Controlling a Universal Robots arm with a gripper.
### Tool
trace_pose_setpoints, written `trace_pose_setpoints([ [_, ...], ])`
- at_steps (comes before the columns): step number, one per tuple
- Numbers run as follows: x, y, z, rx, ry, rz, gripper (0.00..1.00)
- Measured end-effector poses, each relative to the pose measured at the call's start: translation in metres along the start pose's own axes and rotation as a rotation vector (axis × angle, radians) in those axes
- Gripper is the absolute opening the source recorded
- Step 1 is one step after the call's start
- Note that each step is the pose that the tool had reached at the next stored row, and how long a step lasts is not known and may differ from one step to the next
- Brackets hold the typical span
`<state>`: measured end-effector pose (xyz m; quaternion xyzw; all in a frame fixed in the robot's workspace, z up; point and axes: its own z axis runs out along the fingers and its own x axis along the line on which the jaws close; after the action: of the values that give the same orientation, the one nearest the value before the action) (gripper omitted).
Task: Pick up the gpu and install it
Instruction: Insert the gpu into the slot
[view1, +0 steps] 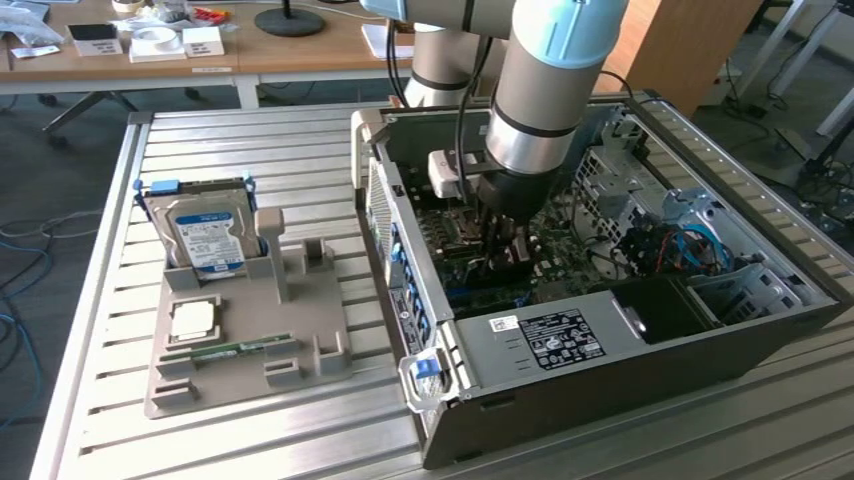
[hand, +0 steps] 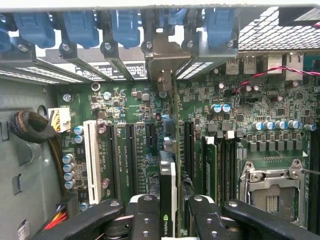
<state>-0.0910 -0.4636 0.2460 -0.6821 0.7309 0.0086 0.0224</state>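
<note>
Gripping the gpu (hand: 168, 200) edge-on between our fingers (hand: 145, 220), we see its lower edge hidden among motherboard (hand: 135, 107) slots inside the case (view1: 601, 400).

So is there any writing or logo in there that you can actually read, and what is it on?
Only the gpu's text reads clearly.
gpu: a green logo mark on its edge, with the word NVIDIA.
Motherboard: white print beside the slots, too small.
Power supply label: black sticker, white print, too small.
Hard drive: blue-white label, blurred.

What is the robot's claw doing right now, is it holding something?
End effector: closed on the gpu, holding it edge-on above the motherboard slots inside the computer case.
</note>
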Motion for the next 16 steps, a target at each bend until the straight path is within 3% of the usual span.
trace_pose_setpoints([
  [11,-0.0001,0.0003,0.0006,0.0006,-0.0013,0.001,0.27],
  [14,0.0,0.0,0.0001,0.0001,-0.0002,0.0,0.45],
  [16,0.0,0.0,0.0,0.0,0.0,0.0,0.45],
])
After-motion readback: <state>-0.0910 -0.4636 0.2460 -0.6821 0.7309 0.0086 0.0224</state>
